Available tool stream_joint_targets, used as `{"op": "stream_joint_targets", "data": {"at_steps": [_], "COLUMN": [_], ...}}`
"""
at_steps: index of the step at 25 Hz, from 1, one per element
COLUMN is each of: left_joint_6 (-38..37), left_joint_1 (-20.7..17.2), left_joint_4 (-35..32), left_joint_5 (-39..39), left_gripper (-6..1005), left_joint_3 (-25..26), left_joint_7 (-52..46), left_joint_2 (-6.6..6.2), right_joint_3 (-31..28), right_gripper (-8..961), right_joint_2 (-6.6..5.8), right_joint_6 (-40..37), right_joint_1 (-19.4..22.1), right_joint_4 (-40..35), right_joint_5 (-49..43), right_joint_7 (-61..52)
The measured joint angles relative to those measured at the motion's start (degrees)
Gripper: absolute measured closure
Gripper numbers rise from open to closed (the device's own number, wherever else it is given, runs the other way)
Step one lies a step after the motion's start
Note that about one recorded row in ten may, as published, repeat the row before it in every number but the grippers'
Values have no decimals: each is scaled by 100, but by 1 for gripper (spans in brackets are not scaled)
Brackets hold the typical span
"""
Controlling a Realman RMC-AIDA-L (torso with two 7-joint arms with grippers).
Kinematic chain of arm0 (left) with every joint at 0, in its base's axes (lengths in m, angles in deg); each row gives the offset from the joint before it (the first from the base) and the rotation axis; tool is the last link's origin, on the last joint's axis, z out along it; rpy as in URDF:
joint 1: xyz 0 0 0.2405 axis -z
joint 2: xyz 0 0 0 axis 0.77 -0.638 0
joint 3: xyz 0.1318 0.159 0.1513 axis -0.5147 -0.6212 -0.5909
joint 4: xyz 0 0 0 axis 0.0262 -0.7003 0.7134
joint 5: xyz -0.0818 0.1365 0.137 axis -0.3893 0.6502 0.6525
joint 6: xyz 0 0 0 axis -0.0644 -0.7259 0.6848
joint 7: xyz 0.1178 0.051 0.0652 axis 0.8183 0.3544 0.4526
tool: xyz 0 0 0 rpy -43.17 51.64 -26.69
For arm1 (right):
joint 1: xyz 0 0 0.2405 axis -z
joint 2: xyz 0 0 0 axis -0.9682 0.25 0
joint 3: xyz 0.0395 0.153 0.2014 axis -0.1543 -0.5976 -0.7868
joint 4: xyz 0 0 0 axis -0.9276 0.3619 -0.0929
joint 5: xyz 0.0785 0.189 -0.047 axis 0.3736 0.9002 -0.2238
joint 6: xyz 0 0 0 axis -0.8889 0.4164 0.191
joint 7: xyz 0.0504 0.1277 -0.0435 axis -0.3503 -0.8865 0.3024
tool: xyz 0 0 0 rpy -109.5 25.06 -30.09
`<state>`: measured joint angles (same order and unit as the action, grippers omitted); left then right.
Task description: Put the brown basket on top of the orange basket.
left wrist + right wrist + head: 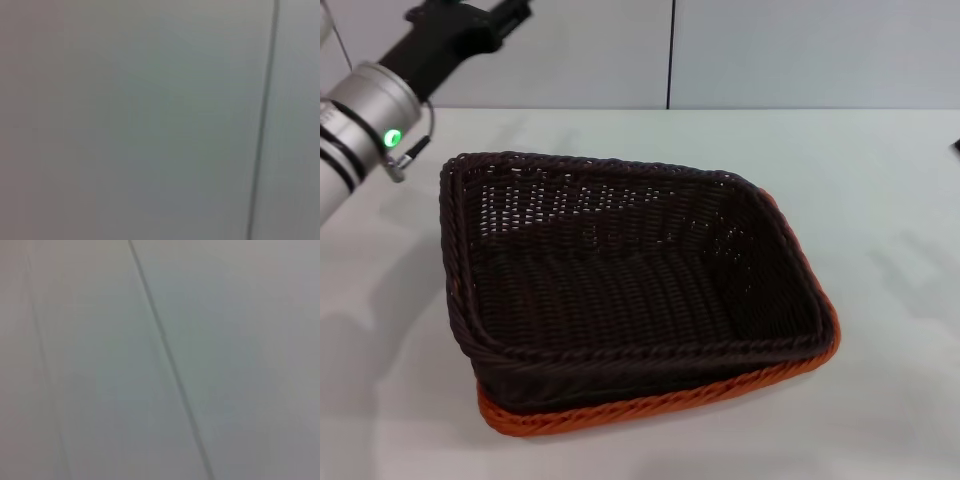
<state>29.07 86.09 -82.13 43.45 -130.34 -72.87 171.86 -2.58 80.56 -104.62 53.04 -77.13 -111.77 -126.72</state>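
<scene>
The left gripper (470,25) is raised at the far left, above the table (900,220) and clear of both baskets — it touches nothing, and whether its fingers are apart or together cannot be told. Its arm slants up from the left edge, a green light lit on the silver wrist. The brown basket (620,280) sits nested in the orange basket (660,400), slightly skewed, so the orange rim shows only along the near and right sides. Both wrist views show just a pale wall with a dark seam (262,125).
</scene>
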Motion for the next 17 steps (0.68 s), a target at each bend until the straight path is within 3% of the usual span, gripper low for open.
{"op": "stream_joint_targets", "data": {"at_steps": [11,15,17], "left_joint_6": [-1253,-1602,-2117], "left_joint_1": [-611,-728,-905], "left_joint_4": [186,371,668], "left_joint_5": [-120,-331,-686], "left_gripper": [186,186,186], "left_joint_3": [1325,1410,1444], "left_joint_7": [156,275,536], "left_joint_2": [31,25,17], "right_joint_3": [-1558,-2169,-2287], "right_gripper": [345,344,344], "right_joint_2": [4,6,-2], "right_joint_6": [9,158,415], "right_joint_1": [19,-8,-47], "right_joint_4": [-40,-16,-16], "right_joint_5": [16,145,447], "right_joint_7": [1280,1638,1789]}}
